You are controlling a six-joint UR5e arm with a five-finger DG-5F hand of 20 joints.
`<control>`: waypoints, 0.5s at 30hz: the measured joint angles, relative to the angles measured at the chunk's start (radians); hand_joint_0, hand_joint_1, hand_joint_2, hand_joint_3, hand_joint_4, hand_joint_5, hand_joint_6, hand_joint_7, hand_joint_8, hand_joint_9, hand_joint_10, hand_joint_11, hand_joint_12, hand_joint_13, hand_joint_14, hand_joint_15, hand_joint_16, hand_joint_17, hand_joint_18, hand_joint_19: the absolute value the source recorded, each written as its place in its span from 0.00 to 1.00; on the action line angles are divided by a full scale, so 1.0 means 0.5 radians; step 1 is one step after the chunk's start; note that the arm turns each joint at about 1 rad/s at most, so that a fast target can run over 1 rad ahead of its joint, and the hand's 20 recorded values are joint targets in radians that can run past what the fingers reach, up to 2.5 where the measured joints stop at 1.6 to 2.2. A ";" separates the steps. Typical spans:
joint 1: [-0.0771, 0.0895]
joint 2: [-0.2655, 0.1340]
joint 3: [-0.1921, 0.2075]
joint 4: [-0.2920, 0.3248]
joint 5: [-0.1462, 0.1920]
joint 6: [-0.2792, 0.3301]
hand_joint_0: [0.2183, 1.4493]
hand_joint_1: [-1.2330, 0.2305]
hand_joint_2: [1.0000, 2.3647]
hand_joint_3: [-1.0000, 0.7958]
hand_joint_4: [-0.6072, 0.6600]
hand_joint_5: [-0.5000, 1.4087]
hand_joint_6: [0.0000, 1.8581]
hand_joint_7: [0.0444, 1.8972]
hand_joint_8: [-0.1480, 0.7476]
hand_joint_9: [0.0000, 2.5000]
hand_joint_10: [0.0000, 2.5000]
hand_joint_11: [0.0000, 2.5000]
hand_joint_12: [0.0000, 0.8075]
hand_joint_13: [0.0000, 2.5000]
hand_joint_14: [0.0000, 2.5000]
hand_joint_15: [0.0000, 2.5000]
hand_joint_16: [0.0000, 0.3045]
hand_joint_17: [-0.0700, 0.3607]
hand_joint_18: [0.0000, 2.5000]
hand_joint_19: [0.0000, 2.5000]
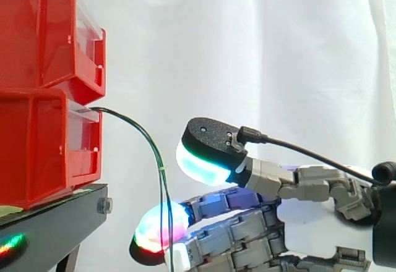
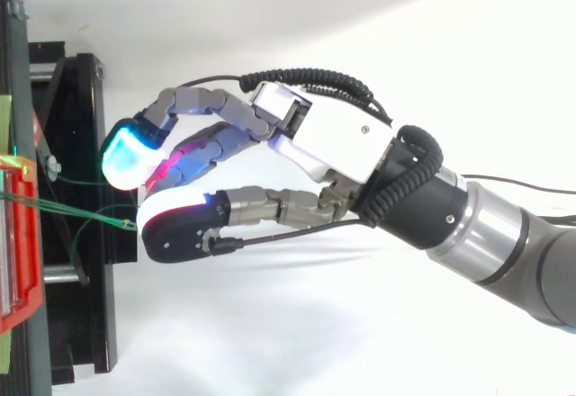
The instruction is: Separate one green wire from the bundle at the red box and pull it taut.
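several fingertips (image 1: 158,230) sit low in the frame, well apart from the thumb pad (image 1: 207,154) above them, clamping nothing. the hand (image 2: 333,139) fills the right side. a slack green wire (image 1: 163,169) drops from the lower red bin (image 1: 37,148) at left, crossing the fingertips in the side view.

— What sort of place is this?
— A robotics lab, I'd say.
— What shows it?
— An industrial arm (image 2: 504,234) of grey metal carries a jointed hand (image 2: 333,139) with glowing tips.
— And around it?
— A plain white curtain (image 1: 297,49) hangs behind as a backdrop. Red bins (image 1: 43,148) are stacked on a black stand (image 1: 55,222) of bolted bars, set up like a test bench.
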 measured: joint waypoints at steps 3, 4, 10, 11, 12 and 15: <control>0.007 -0.024 0.003 0.067 0.006 -0.029 0.18 0.44 0.00 0.28 0.67 0.19 0.27 0.50 0.50 0.41 0.00 0.15 0.49 0.32 0.01 0.16 0.20 0.48 0.20 0.13; 0.008 -0.032 0.005 0.089 0.006 -0.038 0.18 0.44 0.00 0.28 0.67 0.19 0.27 0.50 0.50 0.41 0.01 0.15 0.49 0.32 0.01 0.16 0.20 0.48 0.20 0.12; 0.018 -0.075 0.017 0.218 0.012 -0.110 0.16 0.45 0.00 0.28 0.63 0.18 0.27 0.53 0.46 0.36 0.01 0.22 0.51 0.31 0.01 0.18 0.21 0.50 0.18 0.14; 0.019 -0.079 0.017 0.230 0.015 -0.118 0.16 0.45 0.00 0.28 0.62 0.17 0.27 0.54 0.46 0.34 0.01 0.26 0.52 0.32 0.01 0.19 0.21 0.50 0.22 0.16; 0.020 -0.084 0.017 0.242 0.018 -0.126 0.16 0.45 0.00 0.28 0.62 0.17 0.27 0.53 0.46 0.34 0.01 0.27 0.52 0.33 0.01 0.19 0.21 0.50 0.24 0.16; 0.018 -0.096 0.018 0.252 0.023 -0.131 0.16 0.45 0.00 0.28 0.61 0.17 0.27 0.54 0.47 0.33 0.01 0.29 0.52 0.34 0.01 0.19 0.21 0.49 0.25 0.17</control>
